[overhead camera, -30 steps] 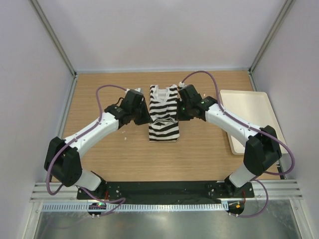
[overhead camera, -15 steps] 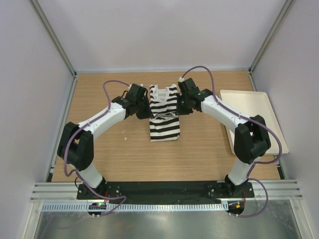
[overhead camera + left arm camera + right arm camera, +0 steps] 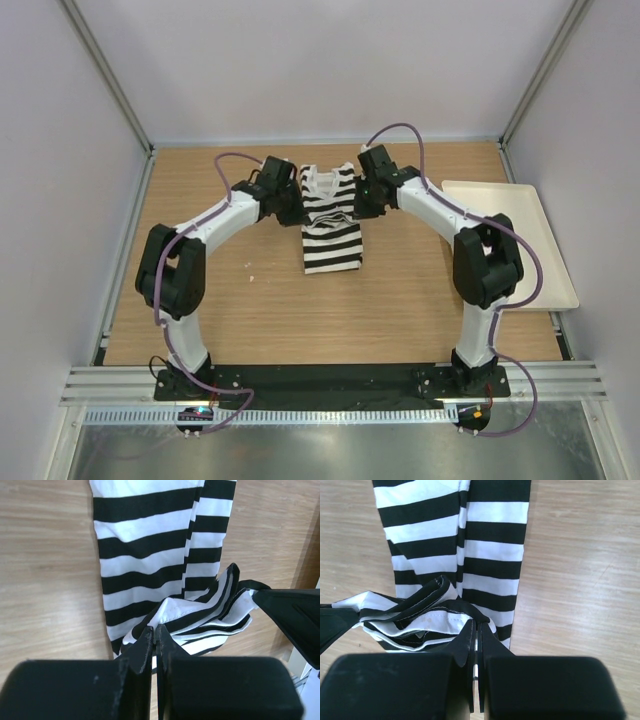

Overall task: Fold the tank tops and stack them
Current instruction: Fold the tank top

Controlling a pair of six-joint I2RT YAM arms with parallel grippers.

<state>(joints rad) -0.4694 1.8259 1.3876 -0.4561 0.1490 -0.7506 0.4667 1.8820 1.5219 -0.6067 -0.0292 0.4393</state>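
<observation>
Wood table (image 3: 220, 300); left gripper (image 3: 155, 630), right gripper (image 3: 476, 625) each pinched shut on striped tank top (image 3: 332, 245)

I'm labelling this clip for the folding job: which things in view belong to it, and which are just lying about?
Part of the job:
- black-and-white striped cloth tank top
- left arm's fingers, shut on its fabric
- right arm's fingers, shut on its fabric

Just lying about:
- plain white rectangular tray, at the right edge of the wooden table, untouched
</observation>
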